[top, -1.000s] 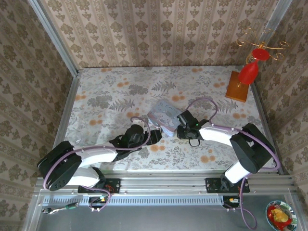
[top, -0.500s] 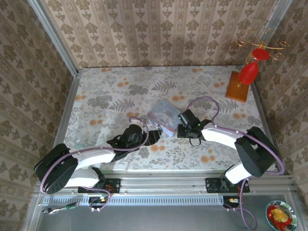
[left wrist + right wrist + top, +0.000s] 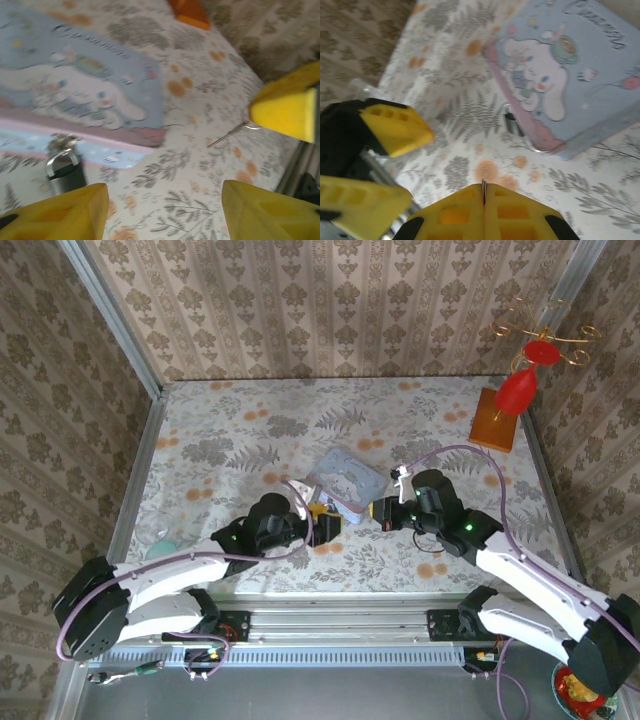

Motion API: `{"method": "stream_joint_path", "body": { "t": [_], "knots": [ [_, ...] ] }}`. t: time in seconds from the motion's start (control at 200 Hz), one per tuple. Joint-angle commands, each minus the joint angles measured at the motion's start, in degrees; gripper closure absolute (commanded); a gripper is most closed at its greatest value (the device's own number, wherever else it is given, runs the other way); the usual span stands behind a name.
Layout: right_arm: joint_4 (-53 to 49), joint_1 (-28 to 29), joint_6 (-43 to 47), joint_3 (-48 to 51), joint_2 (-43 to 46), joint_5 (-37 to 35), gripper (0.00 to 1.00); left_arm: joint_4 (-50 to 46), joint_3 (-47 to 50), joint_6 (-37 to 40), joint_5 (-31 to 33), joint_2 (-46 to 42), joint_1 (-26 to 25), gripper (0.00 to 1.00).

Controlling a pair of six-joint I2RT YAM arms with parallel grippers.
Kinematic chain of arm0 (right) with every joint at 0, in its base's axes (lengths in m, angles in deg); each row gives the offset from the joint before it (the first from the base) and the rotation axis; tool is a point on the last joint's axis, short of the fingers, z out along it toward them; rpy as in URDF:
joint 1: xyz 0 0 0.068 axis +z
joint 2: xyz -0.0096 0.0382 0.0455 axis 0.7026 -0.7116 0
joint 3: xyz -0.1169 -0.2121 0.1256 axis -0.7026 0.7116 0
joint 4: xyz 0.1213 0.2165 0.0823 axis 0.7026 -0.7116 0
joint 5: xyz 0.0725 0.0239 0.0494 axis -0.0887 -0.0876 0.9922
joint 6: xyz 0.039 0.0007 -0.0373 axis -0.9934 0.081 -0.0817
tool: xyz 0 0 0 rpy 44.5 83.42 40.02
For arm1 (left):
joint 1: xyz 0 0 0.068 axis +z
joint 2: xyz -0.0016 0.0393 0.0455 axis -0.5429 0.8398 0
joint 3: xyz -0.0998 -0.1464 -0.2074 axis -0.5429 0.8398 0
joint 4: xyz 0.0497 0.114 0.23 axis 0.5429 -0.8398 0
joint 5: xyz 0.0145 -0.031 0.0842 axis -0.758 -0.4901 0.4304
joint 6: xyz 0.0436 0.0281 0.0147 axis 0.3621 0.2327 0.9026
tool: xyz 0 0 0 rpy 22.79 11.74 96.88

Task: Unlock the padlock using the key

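So the surface (image 3: 230, 430) is covered in a pale cloth printed with grey ferns and orange blossoms, and it's boxed in on three sides by beige damask wallpaper (image 3: 330, 310), with bare metal posts (image 3: 110, 320) running up the corners. A ribbed aluminium rail (image 3: 340, 625) runs along the near edge where both arms are bolted. In the far right corner there's an orange wooden block (image 3: 492, 422) holding a gold wire stand with red ornaments on it, and down past the rail at the right sits a little bowl (image 3: 583, 687) with something red and yellow inside. Roughly mid-cloth is a pale blue tin (image 3: 345, 480) with a cartoon bunny-looking character on the lid and a pink band round its edge. The padlock (image 3: 62, 172) is tiny and dark with a grey shackle. It stands right against the tin's near side wall, shackle up at the tin's small clasp. The left pincer (image 3: 165, 210) is spread wide with nothing between its yellow fingers, hanging just beside the padlock but not touching it. The right pincer (image 3: 484, 192) is pinched fully closed on the key (image 3: 232, 134), a thin metal sliver poking out of its tips toward the tin, near the padlock but clear of it.
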Motion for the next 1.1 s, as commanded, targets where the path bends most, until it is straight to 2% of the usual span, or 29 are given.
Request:
{"method": "stream_joint_path", "body": {
  "t": [0.0,0.185,0.325,0.41,0.575,0.81,1.0,1.095],
  "knots": [
    [-1.89,0.8,1.47,-1.49,3.44,7.05,1.0,5.97,-0.09,14.86,-5.8,-0.7,-1.94,0.41],
    [-3.16,2.79,0.99,-4.37,5.2,9.59,1.0,12.64,1.68,23.17,-6.73,-0.06,-2.75,0.44],
    [-1.72,4.32,-0.05,-5.09,5.25,10.27,1.0,16.31,2.38,25.27,-10.09,0.98,-2.68,0.46],
    [-1.23,5.13,-0.73,-5.48,4.96,9.59,1.0,17.94,2.55,25.89,-12.25,1.65,-2.84,0.53],
    [1.82,6.34,-2.86,-5.31,4.66,9.52,1.0,24.28,4.55,26.16,-11.31,3.15,-3.09,0.62],
    [2.39,7.5,-3.74,-5.48,4.63,6.62,1.0,25.54,4.91,26.33,-10.55,3.89,-3.05,0.73],
    [1.29,7.5,-4.07,-5.18,4.66,3.54,1.0,23.05,4.69,26.85,-11.89,2.71,-2.99,0.96],
    [0.13,7.45,-3.85,-5.2,5.12,1.88,1.0,21.93,4.67,27.02,-12.45,2.25,-3.01,1.0]
  ]
}}
